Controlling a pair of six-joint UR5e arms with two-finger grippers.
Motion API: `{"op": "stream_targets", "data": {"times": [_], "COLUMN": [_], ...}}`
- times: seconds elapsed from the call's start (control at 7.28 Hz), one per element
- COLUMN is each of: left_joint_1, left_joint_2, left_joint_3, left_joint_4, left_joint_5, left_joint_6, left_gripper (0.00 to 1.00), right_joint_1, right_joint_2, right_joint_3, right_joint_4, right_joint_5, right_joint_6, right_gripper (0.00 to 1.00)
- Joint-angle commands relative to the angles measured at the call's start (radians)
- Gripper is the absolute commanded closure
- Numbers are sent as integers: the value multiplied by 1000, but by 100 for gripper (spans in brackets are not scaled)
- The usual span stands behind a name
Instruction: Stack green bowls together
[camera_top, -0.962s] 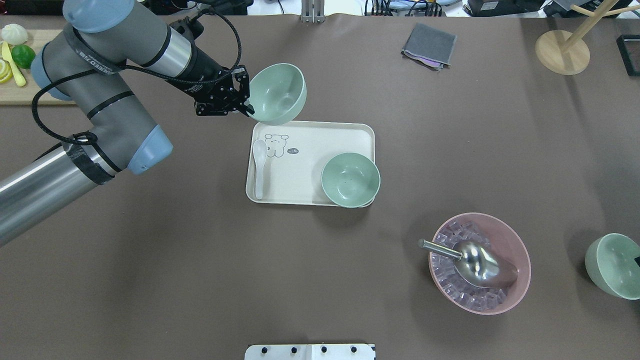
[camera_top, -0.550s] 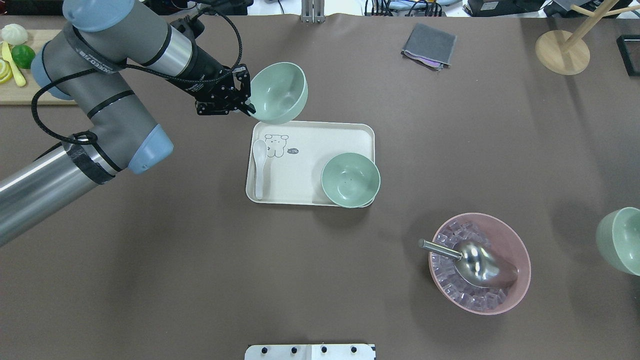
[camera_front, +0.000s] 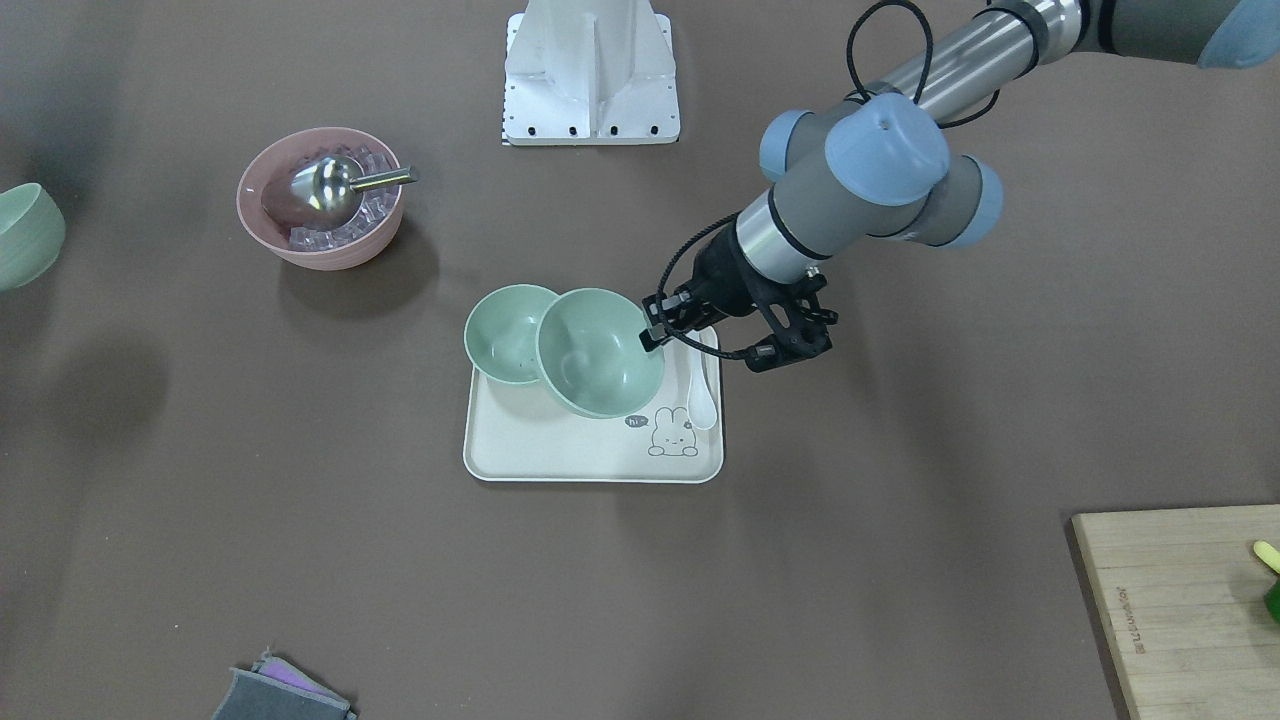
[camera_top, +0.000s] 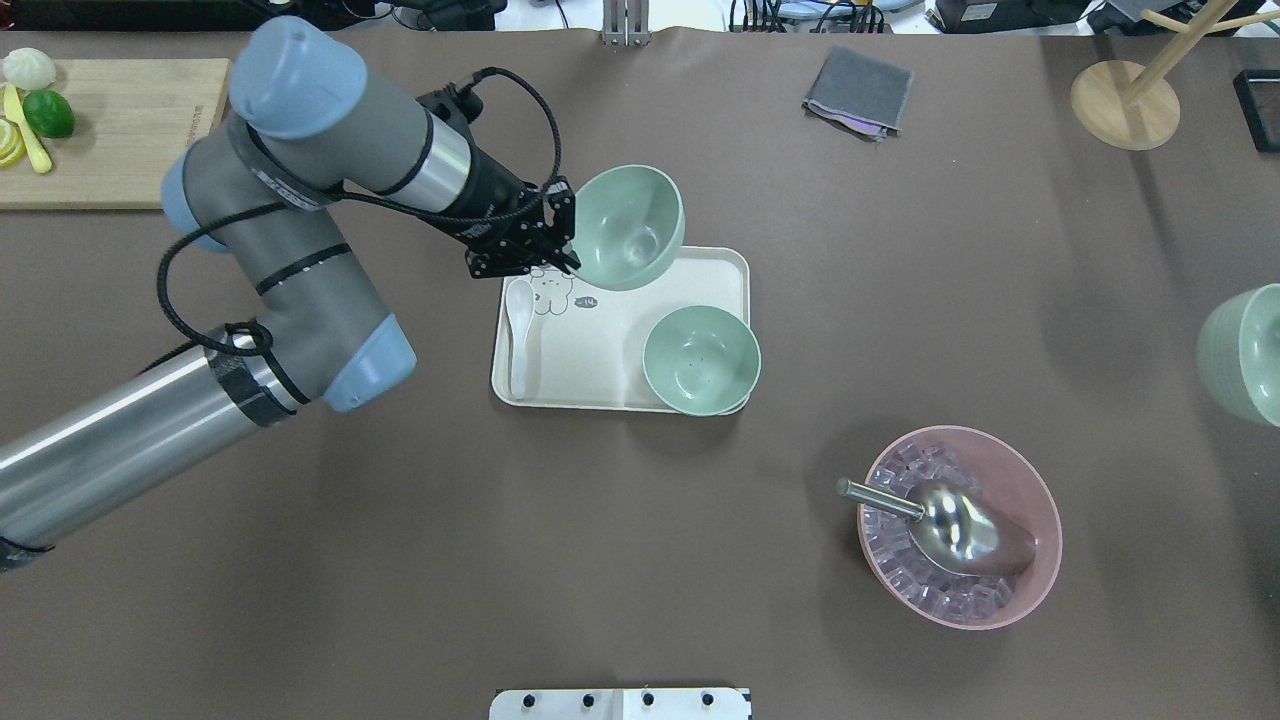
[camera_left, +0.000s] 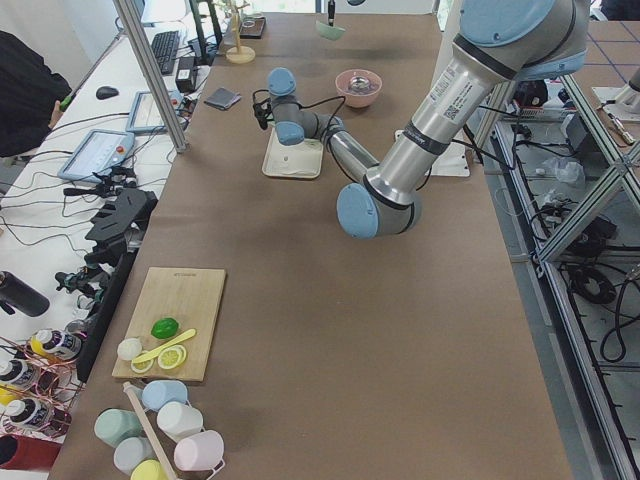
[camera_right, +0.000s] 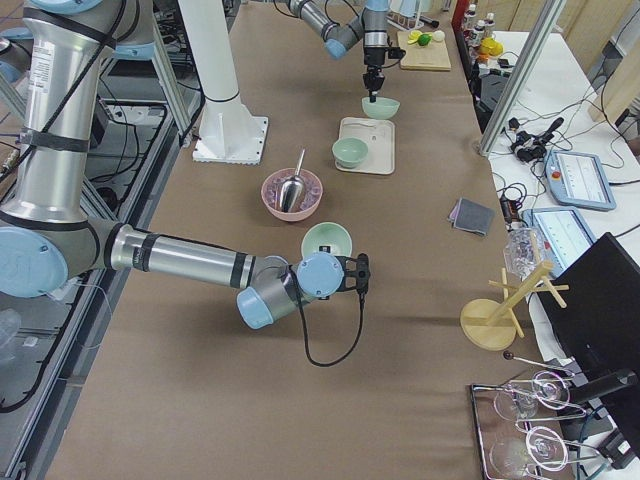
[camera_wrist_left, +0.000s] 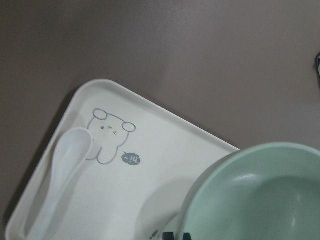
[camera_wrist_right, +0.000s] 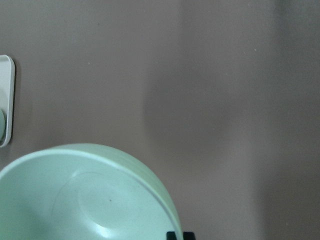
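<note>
My left gripper (camera_top: 571, 262) is clamped on the rim of the first green bowl (camera_top: 630, 227), at the bowl's 9 o'clock side in the overhead view. The rim and the black gripper body hide most of my fingers. My left wrist view shows only their dark tips (camera_wrist_left: 170, 235) at its 6 o'clock edge, meeting the bowl's rim, and the bowl itself runs out of that frame. The first green bowl hangs clear above the tray (camera_top: 600, 350), over its 12 o'clock edge, somewhat tipped.

The second green bowl (camera_top: 701, 359) sits upright in the tray's 4 o'clock corner, apart from the first. In the front-facing view the first green bowl (camera_front: 600, 352) overlaps it and hides part of its rim. A white spoon (camera_top: 518, 335) lies along the tray's 9 o'clock side.

My right gripper (camera_wrist_right: 174, 235) shows only as two dark tips at the 6 o'clock edge of its wrist view, closed on the rim of the third green bowl (camera_wrist_right: 75, 200). That bowl is held off the table at the 3 o'clock edge of the overhead view (camera_top: 1245, 355), where the frame cuts it off. The front-facing view cuts it at 9 o'clock.

A pink bowl (camera_top: 1045, 530) of ice cubes with a metal scoop (camera_top: 960, 525) stands at 4 o'clock from the tray.
</note>
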Motion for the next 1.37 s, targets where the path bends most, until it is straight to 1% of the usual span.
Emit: {"op": "stream_targets", "data": {"times": [0.0,0.14,0.27,0.55,0.69,0.96,1.24], "left_joint_1": [114,169,197,196,196,196,198], "left_joint_2": [-20,-21,-20,-9,-4,-6,-6], "left_joint_3": [-14,-14,-12,-4,9,29,37], "left_joint_4": [-1,-8,-12,-81,-86,-86,-86], "left_joint_5": [133,199,226,238,241,310,311], "left_joint_6": [-49,-54,-55,-51,-49,-47,-47], "left_gripper": [100,100,100,100,100,100,100], "right_joint_1": [8,8,8,8,8,8,8], "right_joint_2": [78,99,110,113,113,115,117], "right_joint_3": [-23,-24,-29,-30,-29,-27,-27], "right_joint_4": [-1,-2,-1,-1,-1,1,1], "right_joint_5": [-2,-2,-2,1,2,2,2], "right_joint_6": [104,141,164,164,164,164,164], "right_gripper": [100,100,100,100,100,100,100]}}
